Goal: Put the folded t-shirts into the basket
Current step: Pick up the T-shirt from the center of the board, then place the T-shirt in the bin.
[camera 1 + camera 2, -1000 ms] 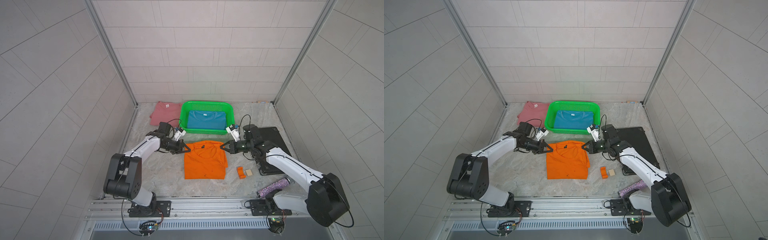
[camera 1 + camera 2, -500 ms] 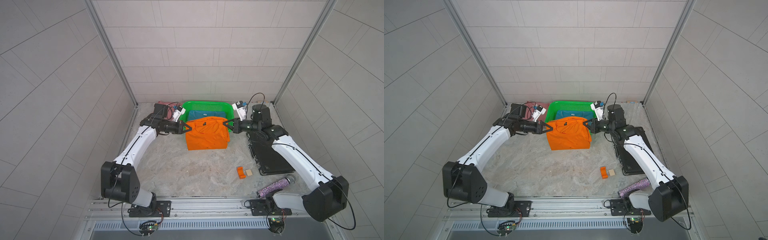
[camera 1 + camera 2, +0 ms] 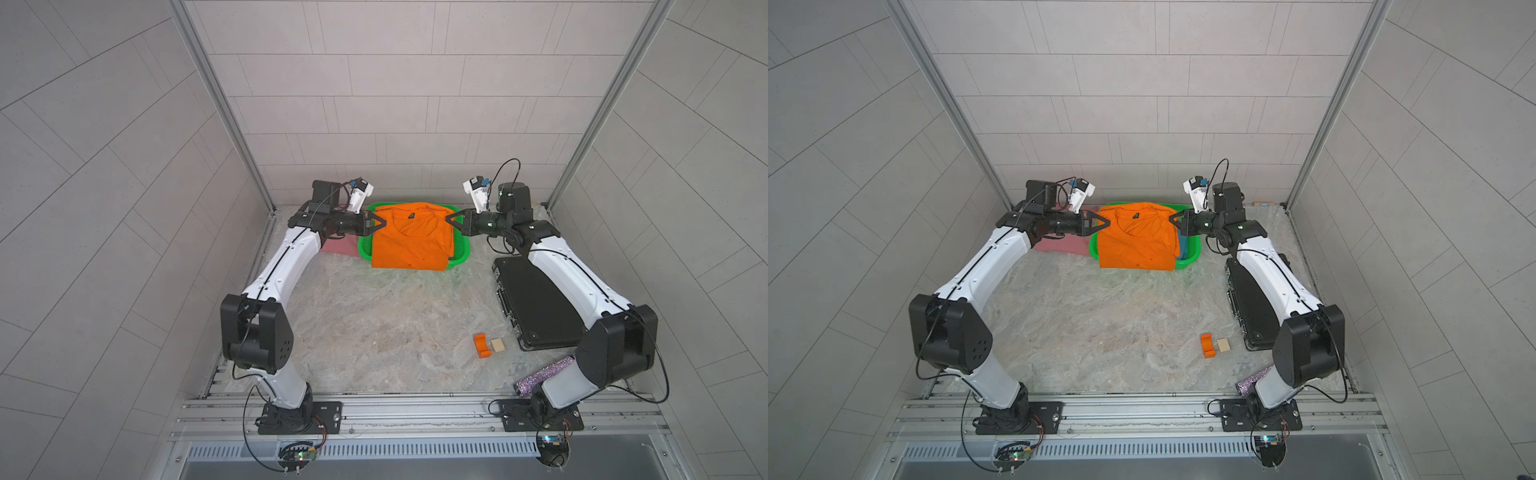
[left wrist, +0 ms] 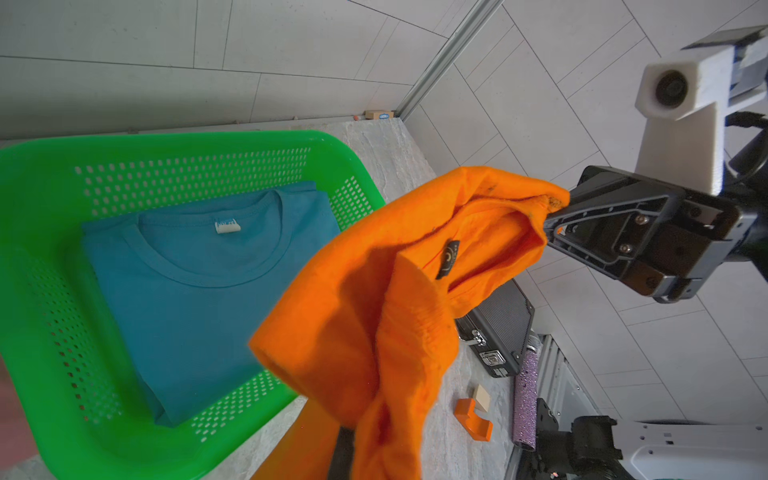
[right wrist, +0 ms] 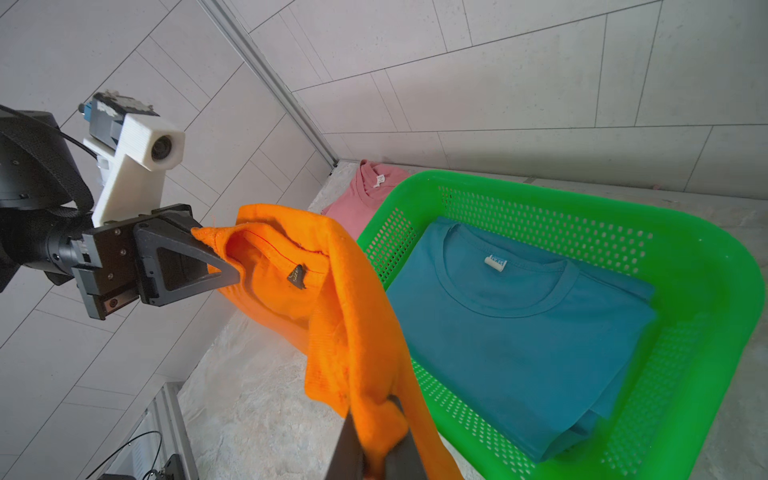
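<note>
Aloft, the orange t-shirt hung above the green basket, collar edge stretched crosswise, hem downward, the left gripper and right gripper each clamped on a shoulder corner.

Hanging orange t-shirt, right end effector seemingly clamped on its corner, blue t-shirt folded inside green basket.

Marbled grey tabletop. Green basket stands at the far edge, centre. Pink tee lies flat just left of the basket. Black case lies flat on the right side. Nearer the front, beside the case, are an orange block and a tan block, close together. Glittery roll lies at the front right.
</note>
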`<state>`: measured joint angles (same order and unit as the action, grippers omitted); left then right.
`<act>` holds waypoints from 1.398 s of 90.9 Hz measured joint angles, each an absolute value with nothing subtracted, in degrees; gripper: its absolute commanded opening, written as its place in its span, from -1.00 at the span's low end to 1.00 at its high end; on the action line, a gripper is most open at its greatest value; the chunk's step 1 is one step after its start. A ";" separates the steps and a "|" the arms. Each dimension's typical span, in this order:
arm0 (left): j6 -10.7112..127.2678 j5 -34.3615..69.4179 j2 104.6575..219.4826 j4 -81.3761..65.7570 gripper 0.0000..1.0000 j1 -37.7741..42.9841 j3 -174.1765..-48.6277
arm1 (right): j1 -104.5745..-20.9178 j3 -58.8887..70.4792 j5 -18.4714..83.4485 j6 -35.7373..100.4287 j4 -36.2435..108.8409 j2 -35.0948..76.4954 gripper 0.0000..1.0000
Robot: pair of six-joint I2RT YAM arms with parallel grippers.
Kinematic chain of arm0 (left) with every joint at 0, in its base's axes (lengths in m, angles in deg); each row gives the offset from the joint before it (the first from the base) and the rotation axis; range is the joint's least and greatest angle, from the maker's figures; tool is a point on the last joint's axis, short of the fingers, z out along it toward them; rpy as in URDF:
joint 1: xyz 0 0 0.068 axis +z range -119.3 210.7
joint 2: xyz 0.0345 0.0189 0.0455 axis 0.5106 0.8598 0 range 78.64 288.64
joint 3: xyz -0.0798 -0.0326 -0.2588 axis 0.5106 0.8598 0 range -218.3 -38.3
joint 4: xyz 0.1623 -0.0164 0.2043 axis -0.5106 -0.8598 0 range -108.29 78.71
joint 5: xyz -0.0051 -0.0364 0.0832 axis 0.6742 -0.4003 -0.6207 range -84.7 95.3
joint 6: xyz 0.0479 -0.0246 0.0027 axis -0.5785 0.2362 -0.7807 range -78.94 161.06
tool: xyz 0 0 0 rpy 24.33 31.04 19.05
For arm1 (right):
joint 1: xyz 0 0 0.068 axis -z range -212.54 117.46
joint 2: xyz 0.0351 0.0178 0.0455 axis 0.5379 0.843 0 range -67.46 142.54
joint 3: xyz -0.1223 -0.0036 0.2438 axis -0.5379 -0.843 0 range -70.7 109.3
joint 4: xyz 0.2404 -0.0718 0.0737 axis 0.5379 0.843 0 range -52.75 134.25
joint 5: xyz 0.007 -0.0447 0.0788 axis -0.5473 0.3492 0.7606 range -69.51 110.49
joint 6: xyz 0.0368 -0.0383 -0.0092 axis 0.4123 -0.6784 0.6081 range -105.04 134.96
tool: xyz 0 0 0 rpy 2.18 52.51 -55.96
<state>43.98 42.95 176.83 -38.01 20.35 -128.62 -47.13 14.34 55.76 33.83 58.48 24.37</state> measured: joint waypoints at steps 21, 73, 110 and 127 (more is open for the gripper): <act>43.98 41.61 183.43 -35.41 -1.00 20.57 -131.64 | -46.11 19.28 56.35 35.67 57.37 32.56 -1.00; 42.99 39.56 194.67 -32.85 -1.00 20.68 -142.94 | -43.40 30.25 58.09 38.56 56.58 42.57 -1.00; 42.91 38.45 199.00 -33.18 -1.00 20.70 -143.05 | -43.29 29.25 59.17 40.04 56.60 47.47 -1.00; 42.75 38.90 198.08 -33.47 -1.00 20.73 -141.54 | -43.26 27.06 59.49 40.00 56.76 46.16 -1.00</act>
